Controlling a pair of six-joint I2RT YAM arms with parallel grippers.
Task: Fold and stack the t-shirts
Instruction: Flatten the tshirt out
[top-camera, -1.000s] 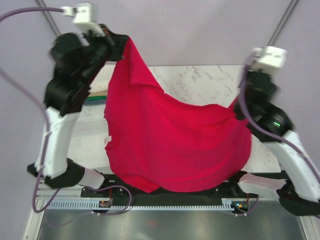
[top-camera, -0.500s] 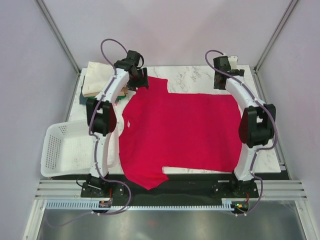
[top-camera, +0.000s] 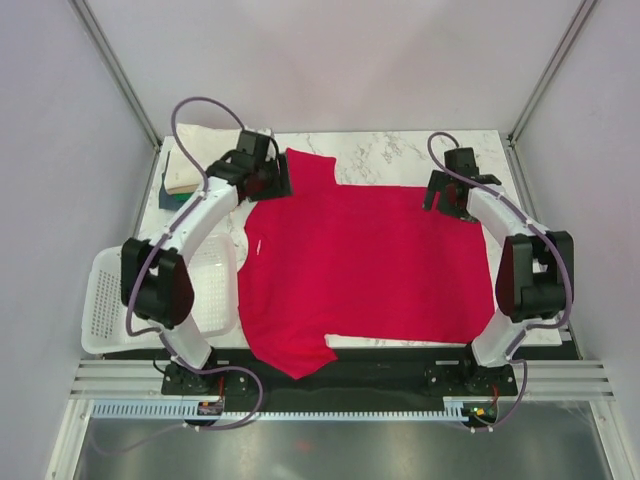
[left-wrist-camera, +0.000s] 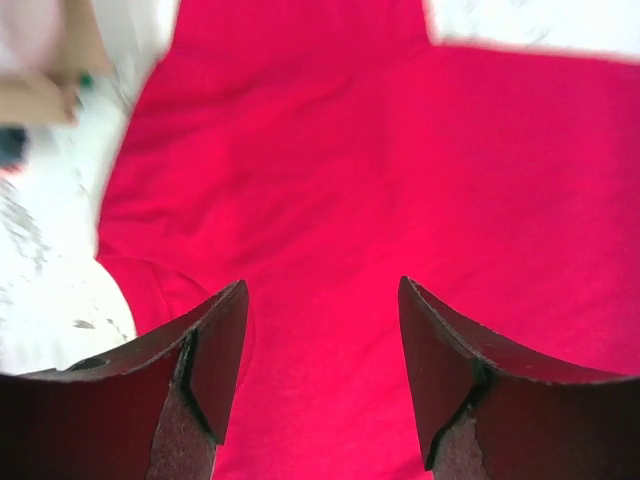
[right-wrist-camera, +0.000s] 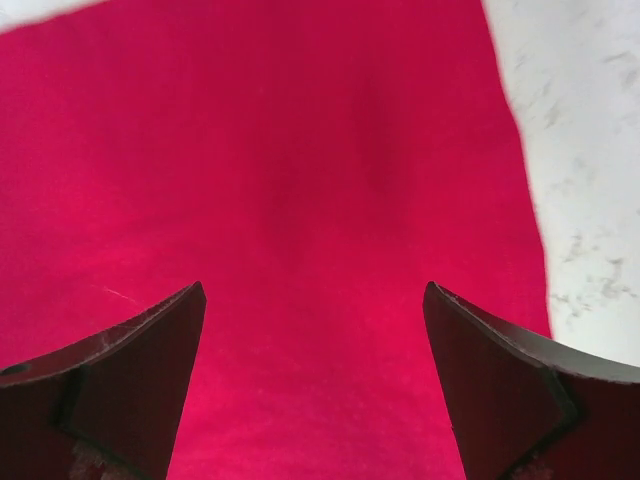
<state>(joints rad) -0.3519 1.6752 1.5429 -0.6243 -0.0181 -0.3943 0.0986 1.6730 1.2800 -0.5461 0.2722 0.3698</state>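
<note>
The crimson-red t-shirt (top-camera: 360, 260) lies spread flat on the marble table, one sleeve toward the back and the other hanging over the near edge. My left gripper (top-camera: 278, 182) hovers over its back left corner beside the sleeve, open with only red cloth (left-wrist-camera: 330, 180) below the gap (left-wrist-camera: 322, 285). My right gripper (top-camera: 437, 197) is over the shirt's back right corner, open wide (right-wrist-camera: 313, 288) above the cloth (right-wrist-camera: 300, 180), holding nothing. A stack of folded t-shirts (top-camera: 186, 168), cream on top, sits at the back left corner.
A white perforated basket (top-camera: 110, 300) stands on the table's front left part beside the left arm. Bare marble (top-camera: 400, 150) shows behind the shirt and along the right edge (right-wrist-camera: 590, 180). Frame posts rise at the back corners.
A second ago both grippers held the red shirt up in the air. It now lies flat, both grippers have let go and opened, and both arms have drawn slightly nearer.
</note>
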